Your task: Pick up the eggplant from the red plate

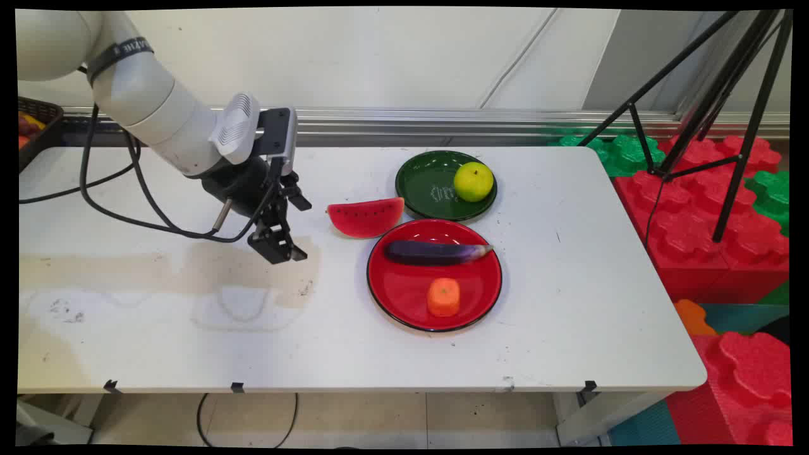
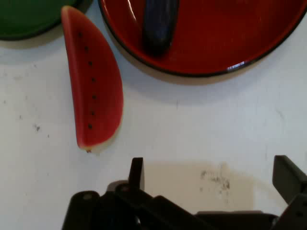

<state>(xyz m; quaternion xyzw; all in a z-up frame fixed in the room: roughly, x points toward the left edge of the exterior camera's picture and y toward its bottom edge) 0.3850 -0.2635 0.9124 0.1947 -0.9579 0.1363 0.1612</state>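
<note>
The black gripper is seen left of centre in the main view, held just above the white table with its fingers spread apart and nothing between them; in the hand view the two fingertips are shown wide apart at the bottom of the frame over bare, scuffed tabletop. A watermelon slice is pictured lying nearest the gripper, to its right near the centre of the main view, and at upper left in the hand view. Just beside the slice, a red plate is shown at centre, bearing a purple eggplant and, apart from it, an orange carrot piece. Above the red plate in the frame and close to it, a green plate is seen with a yellow-green apple set at its right side.
</note>
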